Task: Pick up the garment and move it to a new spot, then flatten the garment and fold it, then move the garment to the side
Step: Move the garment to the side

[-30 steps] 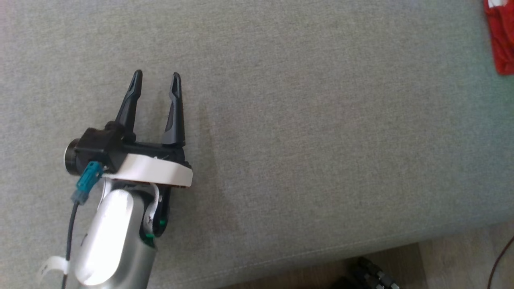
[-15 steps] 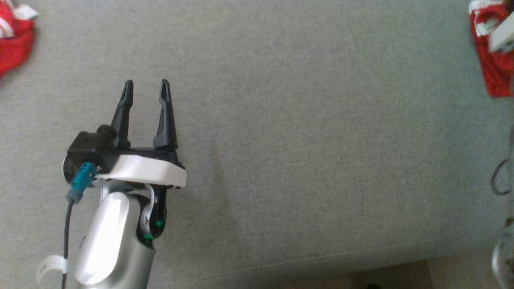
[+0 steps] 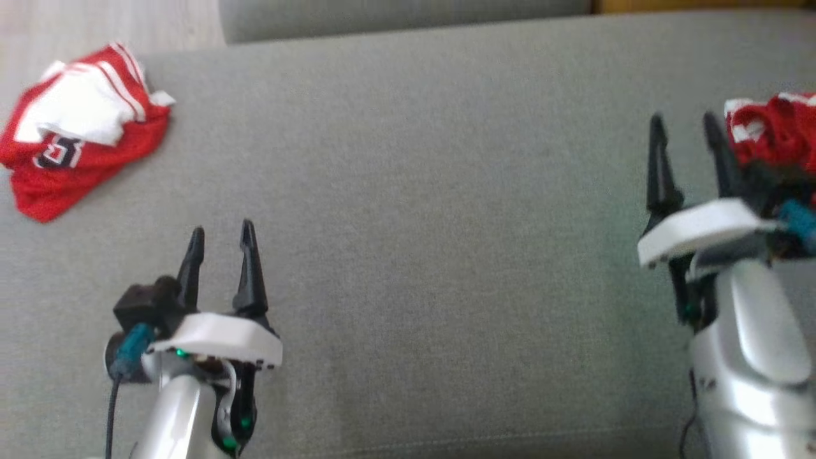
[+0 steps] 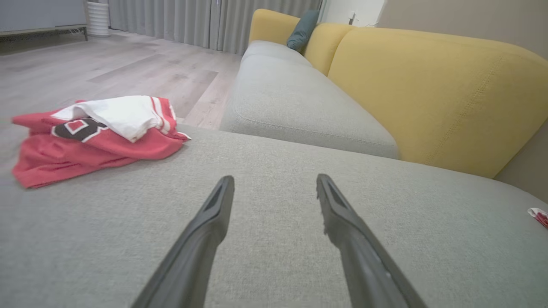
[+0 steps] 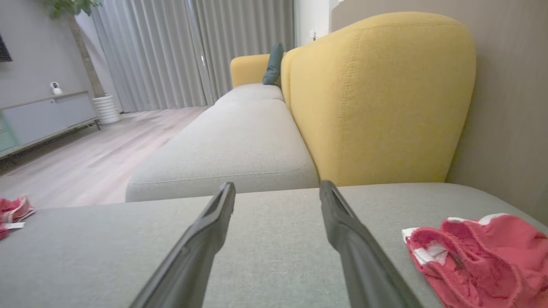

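A red and white garment (image 3: 83,153) lies loosely folded at the far left of the grey cushion (image 3: 446,223); the left wrist view has it ahead and to the left (image 4: 94,137). Another red garment (image 3: 778,131) lies crumpled at the right edge, just right of my right gripper (image 3: 682,118); the right wrist view shows it close at lower right (image 5: 483,252). My left gripper (image 3: 222,229) hovers open over bare cushion, below and right of the folded garment. Both grippers stand open and empty in their own wrist views (image 4: 275,179) (image 5: 277,185).
A second grey seat cushion (image 4: 291,102) adjoins the far side, with a yellow backrest (image 5: 376,98) and a teal pillow (image 4: 302,30). Wooden floor (image 4: 128,64) lies beyond the cushion's left edge. The cushion's front edge (image 3: 446,440) runs along the bottom.
The camera has tilted up, so the whole picture slid down. The right gripper and the left garment have come into the picture. Both grippers stay open.
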You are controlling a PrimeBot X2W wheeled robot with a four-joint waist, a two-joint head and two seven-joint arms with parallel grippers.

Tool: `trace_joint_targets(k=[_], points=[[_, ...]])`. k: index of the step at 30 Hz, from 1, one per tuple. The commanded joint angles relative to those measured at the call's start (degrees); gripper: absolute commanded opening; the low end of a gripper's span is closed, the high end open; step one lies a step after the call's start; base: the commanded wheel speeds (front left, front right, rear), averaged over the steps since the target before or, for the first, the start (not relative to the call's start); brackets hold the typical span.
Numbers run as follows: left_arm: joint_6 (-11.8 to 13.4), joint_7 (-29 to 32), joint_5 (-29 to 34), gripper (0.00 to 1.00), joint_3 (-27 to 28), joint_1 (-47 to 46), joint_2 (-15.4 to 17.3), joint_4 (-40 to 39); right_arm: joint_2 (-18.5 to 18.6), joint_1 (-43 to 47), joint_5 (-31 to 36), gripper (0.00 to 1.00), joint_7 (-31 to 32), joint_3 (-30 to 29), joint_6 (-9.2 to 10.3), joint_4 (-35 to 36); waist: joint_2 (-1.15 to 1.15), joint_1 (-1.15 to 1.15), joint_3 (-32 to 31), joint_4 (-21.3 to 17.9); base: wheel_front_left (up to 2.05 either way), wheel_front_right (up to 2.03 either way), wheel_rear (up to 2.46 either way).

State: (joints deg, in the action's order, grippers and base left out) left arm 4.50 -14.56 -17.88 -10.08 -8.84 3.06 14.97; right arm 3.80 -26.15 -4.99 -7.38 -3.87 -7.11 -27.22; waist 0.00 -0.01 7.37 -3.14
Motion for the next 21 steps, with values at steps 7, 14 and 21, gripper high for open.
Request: trace_joint_targets(k=[7, 14, 21], points=[[-0.5, -0.4, 0.6, 1.0, 2.3, 2.8, 0.0, 0.9, -0.9, 8.6, -5.6, 1.0, -3.2, 5.6, -0.37, 5.7, 0.0, 0.01, -6.4, 1.9, 0.0, 0.0, 0.0], [-0.7, -0.4, 0.7, 1.0, 1.5, 4.6, -0.1, 1.7, -0.9, 14.8, -7.7, 1.0, -5.1, 9.8, -0.37, 8.1, 0.0, 0.01, -7.6, 2.6, 0.0, 0.0, 0.0], [-0.6, -0.4, 0.4, 1.0, 1.1, 5.2, -0.2, 0.9, -0.9, 17.9, -8.2, 1.0, -5.8, 11.1, -0.37, 8.5, 0.0, 0.01, -8.0, 2.9, 0.0, 0.0, 0.0]])
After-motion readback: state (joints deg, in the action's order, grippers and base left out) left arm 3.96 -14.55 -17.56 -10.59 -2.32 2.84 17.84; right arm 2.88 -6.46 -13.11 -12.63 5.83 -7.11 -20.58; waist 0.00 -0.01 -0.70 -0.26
